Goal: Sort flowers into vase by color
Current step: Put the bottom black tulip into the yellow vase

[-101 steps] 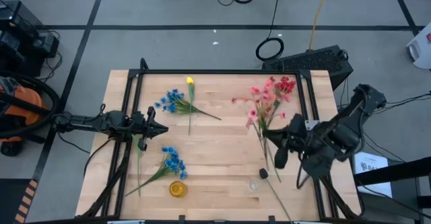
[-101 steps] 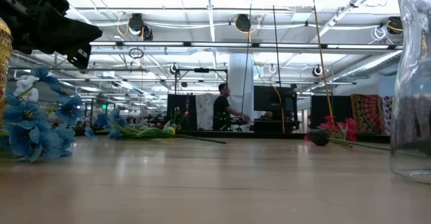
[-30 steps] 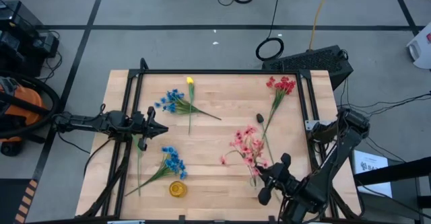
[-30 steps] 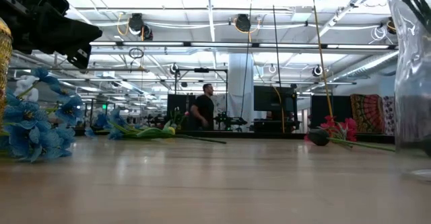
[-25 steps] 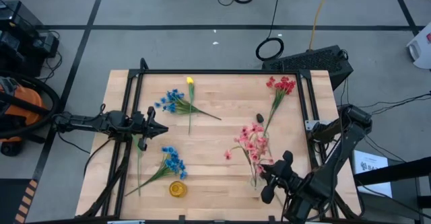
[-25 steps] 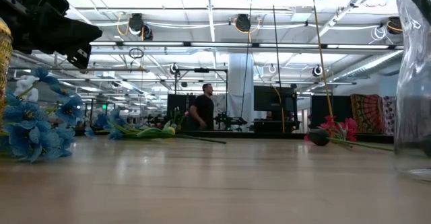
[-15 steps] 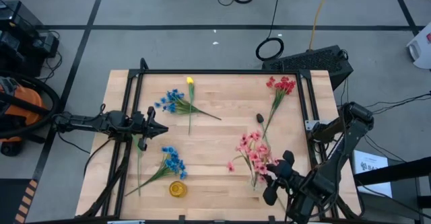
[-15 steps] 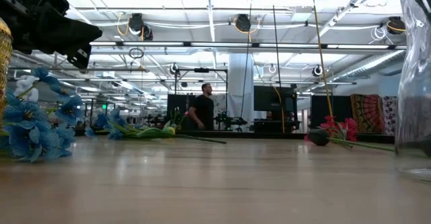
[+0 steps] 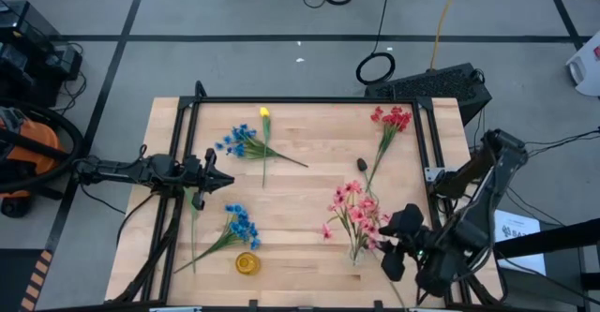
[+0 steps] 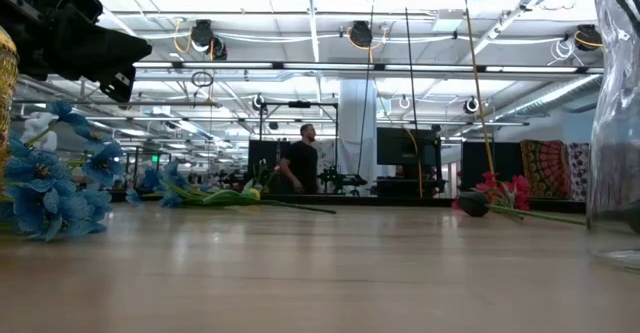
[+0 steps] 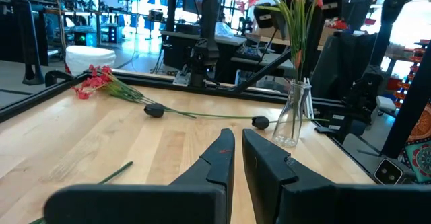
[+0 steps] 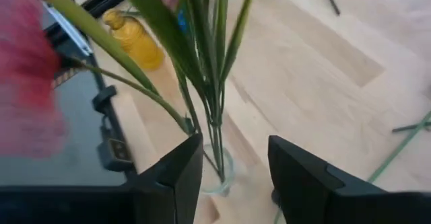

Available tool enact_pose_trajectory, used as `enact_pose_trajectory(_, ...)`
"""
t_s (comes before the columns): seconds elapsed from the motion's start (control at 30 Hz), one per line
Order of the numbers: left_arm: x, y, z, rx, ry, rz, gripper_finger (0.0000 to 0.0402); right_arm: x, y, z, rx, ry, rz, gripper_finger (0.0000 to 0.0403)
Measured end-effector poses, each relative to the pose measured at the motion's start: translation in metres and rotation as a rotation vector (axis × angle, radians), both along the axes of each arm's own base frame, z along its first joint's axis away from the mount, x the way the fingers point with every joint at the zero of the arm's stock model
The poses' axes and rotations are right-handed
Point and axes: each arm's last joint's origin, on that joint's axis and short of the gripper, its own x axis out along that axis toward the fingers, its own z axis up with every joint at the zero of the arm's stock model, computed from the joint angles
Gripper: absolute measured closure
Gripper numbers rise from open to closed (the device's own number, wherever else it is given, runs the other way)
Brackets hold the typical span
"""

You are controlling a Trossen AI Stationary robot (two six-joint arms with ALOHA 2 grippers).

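The pink flowers stand with their stems in a clear glass vase near the table's front right, which also shows in the left wrist view. My right gripper hovers open just right of the vase, a finger on either side of the stems, touching nothing. My left gripper waits shut at the table's left. Red flowers, two blue sprigs and a yellow bud lie flat on the wood. A yellow vase stands near the front edge.
A small black piece lies by the red flowers' stem. A black frame rims the table's far edge and sides. A loose green stem lies near my left gripper. A person stands far behind the table.
My right gripper has come down and toward the table's front, and let go of the pink flowers' stems. The pink flowers have gone into the clear vase, their blossoms shifting toward the table's front.
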Motion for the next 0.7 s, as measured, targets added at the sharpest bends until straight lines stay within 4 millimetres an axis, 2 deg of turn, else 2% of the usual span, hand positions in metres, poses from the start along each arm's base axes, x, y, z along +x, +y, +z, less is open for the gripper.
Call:
enact_pose_trajectory(0.2, 0.0, 0.0, 0.0, 0.0, 0.0, 0.0, 0.0366, -0.012, -0.014, 0.019, 0.088, -0.021, 0.015, 0.0243)
enact_pose_trajectory(0.37, 0.0, 0.0, 0.0, 0.0, 0.0, 0.0, 0.0366, -0.021, -0.022, 0.028, 0.18, 0.029, 0.05, 0.0243)
enact_pose_trajectory(0.57, 0.0, 0.0, 0.0, 0.0, 0.0, 0.0, 0.0366, -0.031, -0.029, 0.02, 0.222, 0.228, -0.003, 0.0243)
enact_pose_trajectory(0.7, 0.0, 0.0, 0.0, 0.0, 0.0, 0.0, 0.0366, -0.035, -0.025, 0.012, 0.243, 0.321, -0.05, 0.0243)
